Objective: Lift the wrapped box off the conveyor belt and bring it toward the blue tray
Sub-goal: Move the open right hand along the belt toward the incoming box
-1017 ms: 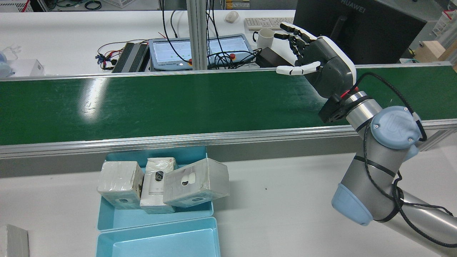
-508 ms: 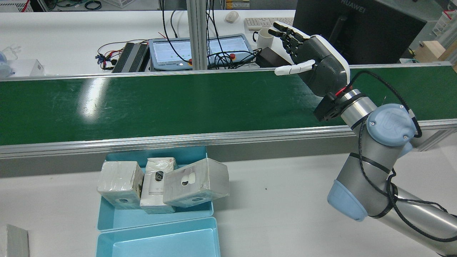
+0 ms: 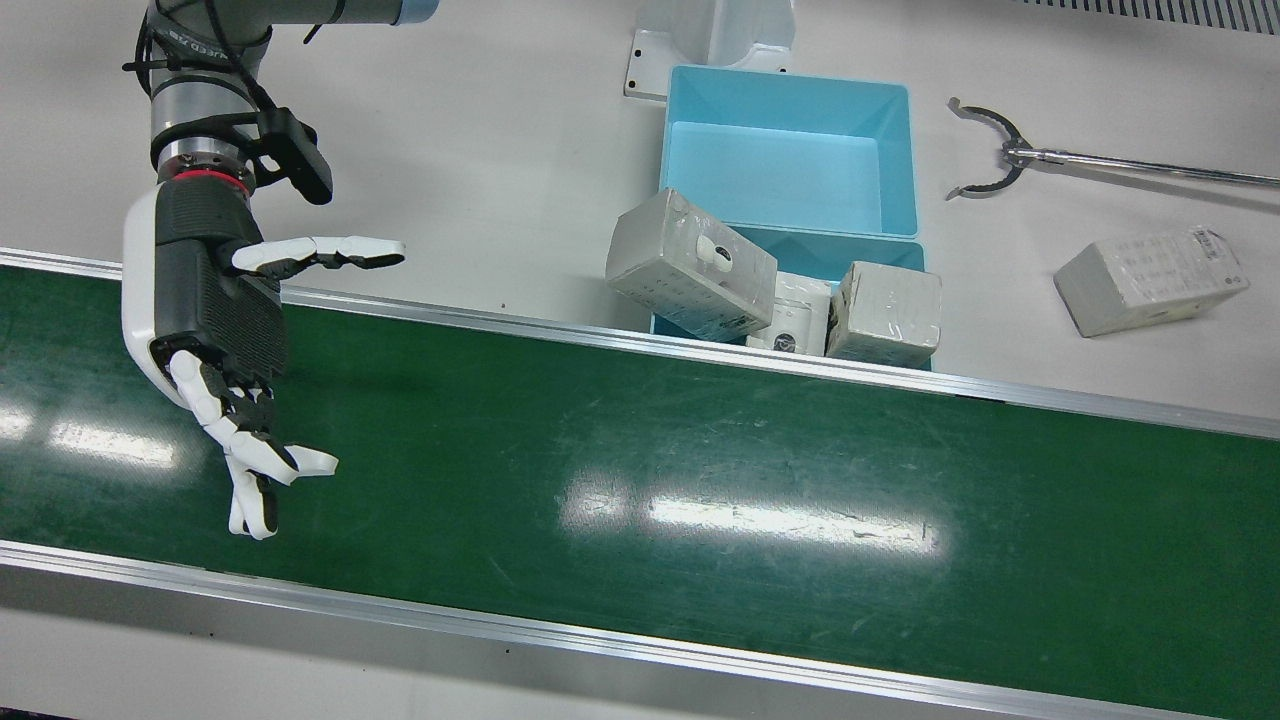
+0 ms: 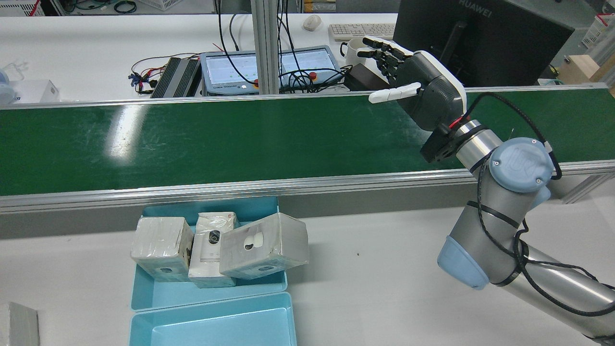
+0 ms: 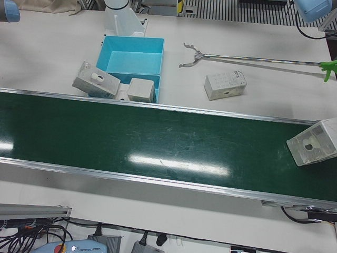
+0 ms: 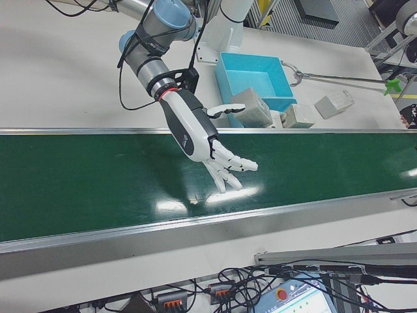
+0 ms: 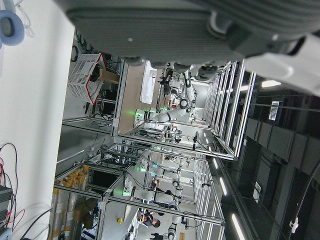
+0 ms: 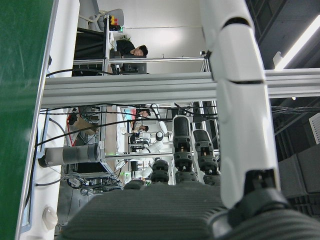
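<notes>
Right robot hand (image 3: 215, 330): empty, fingers spread, palm sideways, poised above conveyor belt (image 3: 700, 480). Wrapped box (image 5: 314, 142): on belt, far end. Left robot hand: state indeterminable.

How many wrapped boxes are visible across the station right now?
5. Three crowd the near blue tray. One lies on the table beside it. One rides the conveyor belt at its far end.

A robotics lab with a conveyor test station.
A long green conveyor belt (image 4: 240, 139) crosses white tables; behind it sit a monitor (image 4: 480, 38), keyboard (image 4: 355, 31), tablets (image 4: 269, 67) and loose cables. Aluminium frames and other robot arms fill the hall beyond.
</notes>
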Controlling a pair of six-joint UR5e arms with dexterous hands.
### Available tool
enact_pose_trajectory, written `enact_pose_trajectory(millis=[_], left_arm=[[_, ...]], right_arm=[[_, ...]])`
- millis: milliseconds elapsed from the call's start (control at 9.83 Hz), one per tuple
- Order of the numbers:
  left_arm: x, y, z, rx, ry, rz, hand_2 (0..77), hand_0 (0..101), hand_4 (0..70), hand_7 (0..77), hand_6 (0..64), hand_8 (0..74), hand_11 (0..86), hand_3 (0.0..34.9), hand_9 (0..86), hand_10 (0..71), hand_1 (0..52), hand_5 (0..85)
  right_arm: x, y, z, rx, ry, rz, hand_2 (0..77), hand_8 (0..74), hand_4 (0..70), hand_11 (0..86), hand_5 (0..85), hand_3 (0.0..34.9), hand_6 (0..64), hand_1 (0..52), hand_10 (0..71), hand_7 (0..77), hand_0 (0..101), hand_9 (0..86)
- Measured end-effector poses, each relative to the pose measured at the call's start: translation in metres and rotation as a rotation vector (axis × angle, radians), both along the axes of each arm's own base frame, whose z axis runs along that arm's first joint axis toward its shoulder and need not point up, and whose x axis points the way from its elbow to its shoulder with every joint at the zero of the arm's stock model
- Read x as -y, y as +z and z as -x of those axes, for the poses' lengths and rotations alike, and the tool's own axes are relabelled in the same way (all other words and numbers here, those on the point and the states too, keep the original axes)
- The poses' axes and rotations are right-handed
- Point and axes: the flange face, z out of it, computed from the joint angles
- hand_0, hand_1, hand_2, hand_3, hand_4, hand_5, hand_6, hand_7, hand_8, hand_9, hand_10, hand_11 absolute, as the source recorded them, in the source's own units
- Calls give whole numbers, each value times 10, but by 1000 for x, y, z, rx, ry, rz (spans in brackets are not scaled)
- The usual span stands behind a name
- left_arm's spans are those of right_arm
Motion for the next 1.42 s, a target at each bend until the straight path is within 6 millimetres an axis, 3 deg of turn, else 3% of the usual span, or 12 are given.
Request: enact_pose_trajectory(millis=[102, 305, 610, 915, 1017, 1424], left_arm=[[0, 0, 0, 0, 0, 0, 5, 0, 5, 5, 5, 5, 5, 0, 0, 5, 0, 11], [0, 0, 0, 0, 0, 0, 5, 0, 5, 5, 5, 5, 5, 0, 0, 0, 0, 11], [0, 0, 0, 0, 0, 0, 5, 0, 5, 5, 0, 5, 0, 0, 5, 5, 0, 5], [0, 0, 0, 0, 0, 0, 5, 0, 5, 5, 5, 5, 0, 0, 0, 5, 0, 11], [0, 0, 0, 0, 0, 0, 5, 0, 5, 5, 5, 5, 0, 0, 0, 5, 0, 11], [0, 0, 0, 0, 0, 0, 5, 0, 5, 5, 5, 5, 0, 0, 0, 5, 0, 5]], right_arm=[[1, -6, 6, 7, -7, -6, 136, 22, 142, 5, 142, 0, 76, 185, 0, 251, 518, 93], [3, -15, 13, 16, -12, -14, 120, 38, 142, 11, 153, 0, 93, 147, 0, 251, 497, 93], [5, -19, 16, 18, -13, -17, 125, 38, 153, 5, 153, 0, 93, 169, 0, 267, 496, 93], [2, -21, 24, 20, -24, -18, 125, 38, 153, 5, 153, 0, 93, 169, 0, 267, 496, 93], [1, -21, 27, 21, -27, -18, 114, 38, 158, 5, 153, 0, 98, 142, 0, 267, 493, 98], [0, -22, 29, 22, -32, -20, 114, 44, 169, 5, 153, 0, 98, 147, 0, 267, 493, 98]])
